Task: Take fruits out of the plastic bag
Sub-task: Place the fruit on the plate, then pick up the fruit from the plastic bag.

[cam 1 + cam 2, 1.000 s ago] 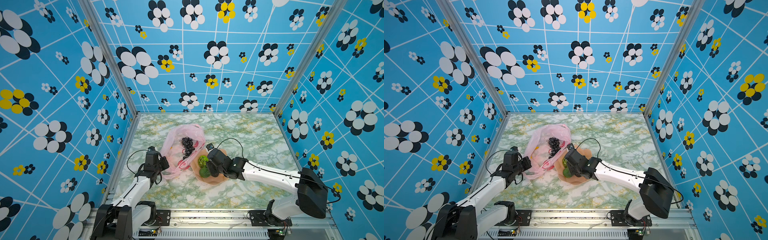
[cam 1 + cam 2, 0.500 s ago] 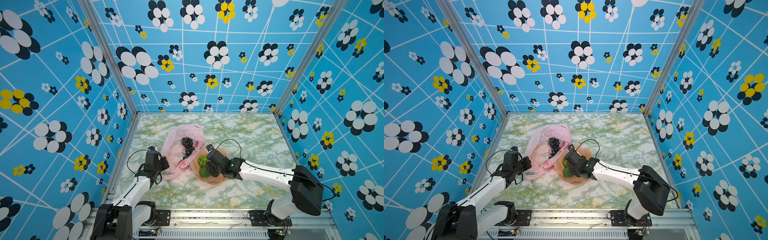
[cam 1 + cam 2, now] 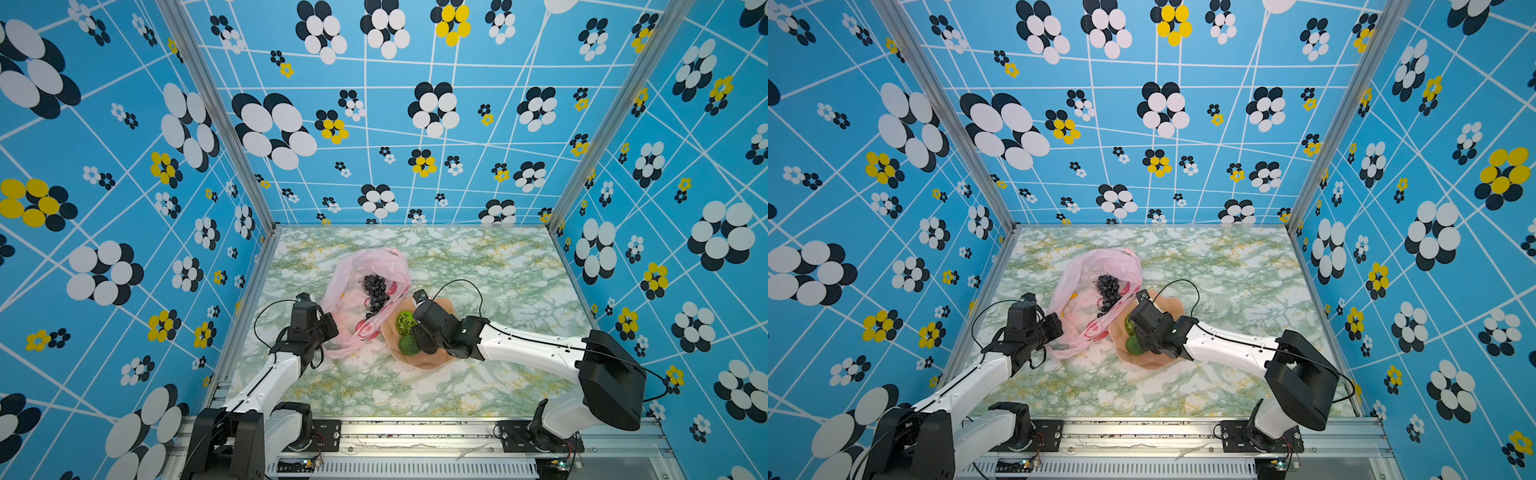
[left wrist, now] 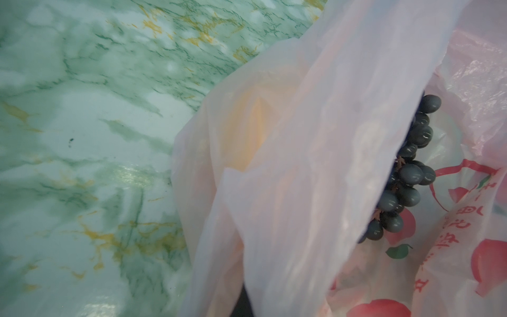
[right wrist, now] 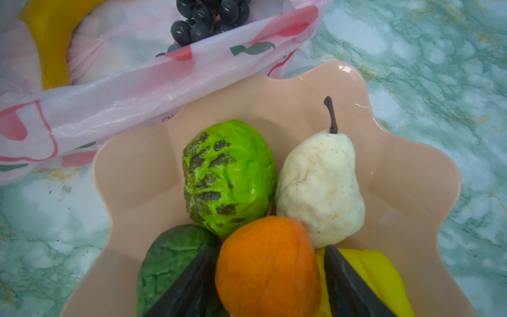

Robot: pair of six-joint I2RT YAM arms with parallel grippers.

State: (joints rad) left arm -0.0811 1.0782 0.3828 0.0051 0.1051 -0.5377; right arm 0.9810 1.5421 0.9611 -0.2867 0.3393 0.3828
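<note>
A glossy green-marbled tabletop [image 3: 498,270] is enclosed by blue flower-print walls [image 3: 374,124]. The crinkled pink plastic bag [image 3: 374,262], at ten o'clock from the scalloped peach plate [image 3: 430,365], is pinched by the fully closed left gripper [image 3: 330,326]; a grape bunch [image 3: 375,291] and banana [image 5: 52,41] are seen inside. The right gripper [image 5: 271,248] is parted astride the orange [image 5: 267,274] on the plate.

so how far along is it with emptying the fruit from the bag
Done: a bright green fruit, pale pear, dark green fruit and yellow piece lie on the plate. In hand: the right gripper straddles the orange there, jaws apparently loosened; the left gripper pinches the plastic bag edge. Left: the grape bunch and banana inside the bag.
</note>
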